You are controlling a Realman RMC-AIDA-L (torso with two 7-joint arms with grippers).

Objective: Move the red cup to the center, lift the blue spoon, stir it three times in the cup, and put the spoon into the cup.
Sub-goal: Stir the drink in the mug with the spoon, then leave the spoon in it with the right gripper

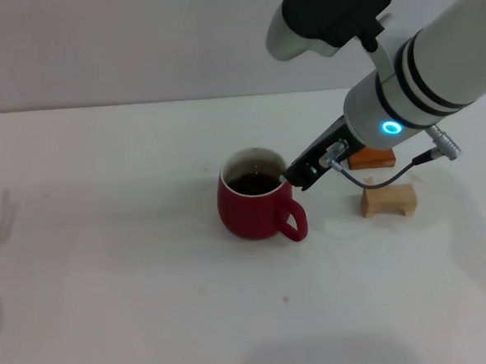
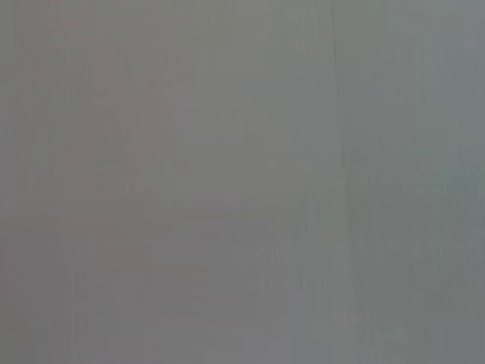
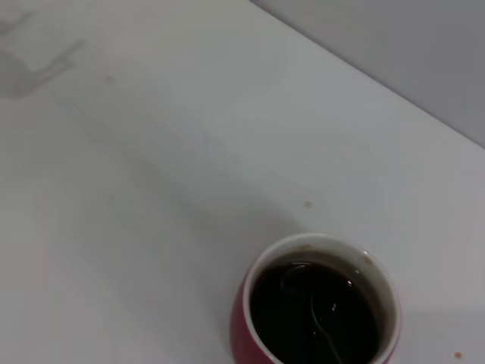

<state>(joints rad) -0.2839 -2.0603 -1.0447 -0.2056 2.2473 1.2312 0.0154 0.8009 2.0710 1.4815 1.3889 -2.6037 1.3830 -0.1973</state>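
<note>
The red cup [image 1: 253, 210] stands near the middle of the white table [image 1: 106, 240], its handle toward the front right, with dark liquid inside. My right gripper [image 1: 293, 177] reaches down from the right to the cup's right rim and is shut on the blue spoon. In the head view the spoon is hidden by the gripper. In the right wrist view the cup [image 3: 241, 334] shows from above, and the spoon's thin grey neck [image 3: 322, 326] dips into the liquid. The pale blue handle is out of sight. My left arm is out of view.
A tan wooden block [image 1: 388, 200] lies to the right of the cup. An orange-brown block [image 1: 371, 157] sits behind it, partly under my right arm. The left wrist view shows only a plain grey surface [image 2: 242, 182].
</note>
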